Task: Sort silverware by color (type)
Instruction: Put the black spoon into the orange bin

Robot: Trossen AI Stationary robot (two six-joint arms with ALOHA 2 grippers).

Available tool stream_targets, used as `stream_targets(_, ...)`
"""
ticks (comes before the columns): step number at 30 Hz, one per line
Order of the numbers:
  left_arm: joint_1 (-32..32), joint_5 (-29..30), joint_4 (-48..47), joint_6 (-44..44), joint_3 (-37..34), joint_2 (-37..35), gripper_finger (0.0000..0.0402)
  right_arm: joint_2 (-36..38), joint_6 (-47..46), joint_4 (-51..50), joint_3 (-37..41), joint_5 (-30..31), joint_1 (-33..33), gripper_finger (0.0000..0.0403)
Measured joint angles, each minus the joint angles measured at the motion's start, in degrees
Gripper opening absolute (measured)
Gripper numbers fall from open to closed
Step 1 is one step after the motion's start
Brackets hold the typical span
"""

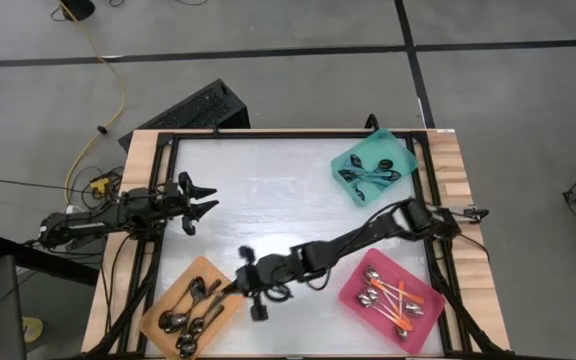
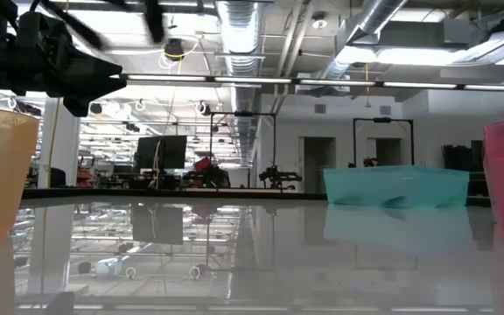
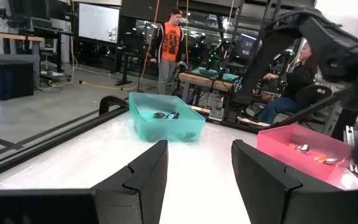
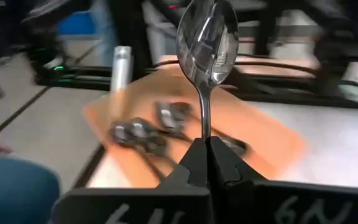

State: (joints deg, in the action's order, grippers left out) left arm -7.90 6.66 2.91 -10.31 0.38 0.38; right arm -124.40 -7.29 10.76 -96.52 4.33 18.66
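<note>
The right hand (image 4: 207, 146), pinched shut on a silver spoon (image 4: 207, 37), hangs beside the orange tray (image 1: 173, 297); it should move over the tray's middle before dropping. The left hand (image 1: 201, 203) waits open at the counter's left.

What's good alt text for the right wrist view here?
The right gripper is shut on the thin handle of an all-silver spoon, held bowl-up in front of the camera. Beyond it lies the orange tray, already holding several silver spoons. The background is blurred.
</note>
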Motion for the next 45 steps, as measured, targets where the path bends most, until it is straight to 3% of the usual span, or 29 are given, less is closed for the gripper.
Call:
stream_targets(14, 0.0, 0.0, 0.0, 0.0, 0.0, 0.0, 0.0164, -22.4, 3.5, -13.0, -37.8, -20.3, -2.4, 0.0002)
stream_targets(17, 0.0, 0.0, 0.0, 0.0, 0.0, 0.0, 0.0164, -23.7, 2.8, -8.2, -37.0, -21.4, -2.8, 0.0002)
stream_targets(38, 0.0, 0.0, 0.0, 0.0, 0.0, 0.7, 0.0164, -25.5, 5.5, -10.9, -37.2, -22.4, -4.5, 0.0003)
stream_targets(45, 0.0, 0.0, 0.0, 0.0, 0.0, 0.7, 0.0164, -27.1, 4.3, -11.1, -37.2, -21.6, -4.6, 0.0026)
